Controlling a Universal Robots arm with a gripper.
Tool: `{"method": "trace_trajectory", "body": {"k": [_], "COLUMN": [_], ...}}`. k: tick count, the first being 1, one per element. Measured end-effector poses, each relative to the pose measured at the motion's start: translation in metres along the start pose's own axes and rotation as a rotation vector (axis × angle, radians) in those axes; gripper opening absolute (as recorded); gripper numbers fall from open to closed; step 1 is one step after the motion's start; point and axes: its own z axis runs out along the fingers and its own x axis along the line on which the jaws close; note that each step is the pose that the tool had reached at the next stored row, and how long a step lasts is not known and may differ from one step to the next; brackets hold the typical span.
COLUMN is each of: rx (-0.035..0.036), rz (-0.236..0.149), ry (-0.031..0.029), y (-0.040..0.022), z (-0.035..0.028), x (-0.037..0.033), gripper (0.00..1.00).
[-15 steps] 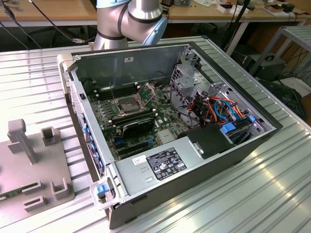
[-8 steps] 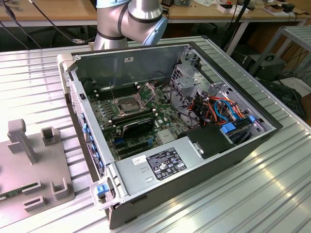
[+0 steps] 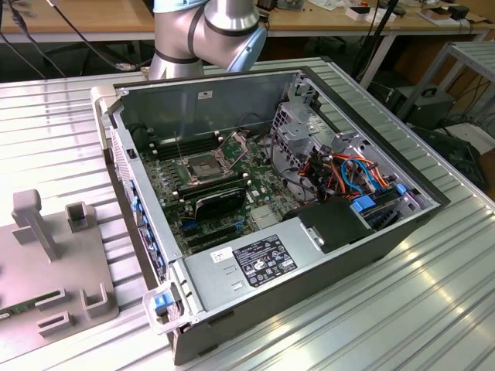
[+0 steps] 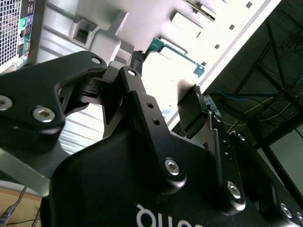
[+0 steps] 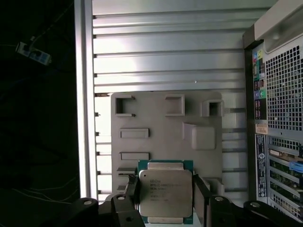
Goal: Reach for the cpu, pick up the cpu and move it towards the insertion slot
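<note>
While the arm's elbow (image 3: 209, 31) looms at the far edge of the exterior view, the first wrist view shows the hand (image 5: 164, 194) with the cpu (image 5: 165, 191) between its two dark fingers (image 5: 131, 191), one finger at each of two opposite edges. The fingers appear to touch those edges, so I judge the hand clenched on the chip, lightly, across its width. The cpu is a flat, squarish piece with a pale silvery-beige metal lid sitting on a green board whose rim peeks out around it; faint print marks the lid. It lies face-on to that camera, level rather than tilted, in front of the grey fixture plate (image 5: 165, 127), whose raised blocks and pockets spread out behind it on the ribbed metal desk (image 5: 165, 56).

In the exterior view the insertion slot (image 3: 203, 168) sits inside the open computer case (image 3: 232, 85), a silver-framed square with a dark centre on the motherboard, its thin wire lever raised beside it. The fixture plate (image 3: 19, 255) lies at the exterior view's left, outside the case wall, so the slot lies well apart from the chip, away to the exterior view's right and beyond that wall.
</note>
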Motion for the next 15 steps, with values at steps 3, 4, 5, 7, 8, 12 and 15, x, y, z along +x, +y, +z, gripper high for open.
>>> {"method": "trace_trajectory", "body": {"k": [3,4,5,7,8,12,15], "rx": [0.0000,0.0000,0.0000,0.0000,0.0000,0.0000,0.0001], "rz": [0.000,0.000,0.000,0.000,0.000,0.000,0.000], "ry": [0.0000,0.0000,0.0000,0.0000,0.0000,-0.0001,0.0000], "y": [0.0001,0.0002,0.0002,0.0002,0.0002,0.0004,0.0004], "z": [-0.0001,-0.0001,-0.0001,-0.0002,-0.0002,-0.0003,-0.0003], "x": [-0.0038,-0.0055,-0.0067,-0.0082,-0.0093,-0.0130,-0.0133], "gripper": [0.55,0.55,0.55,0.55,0.55,0.55,0.55]}}
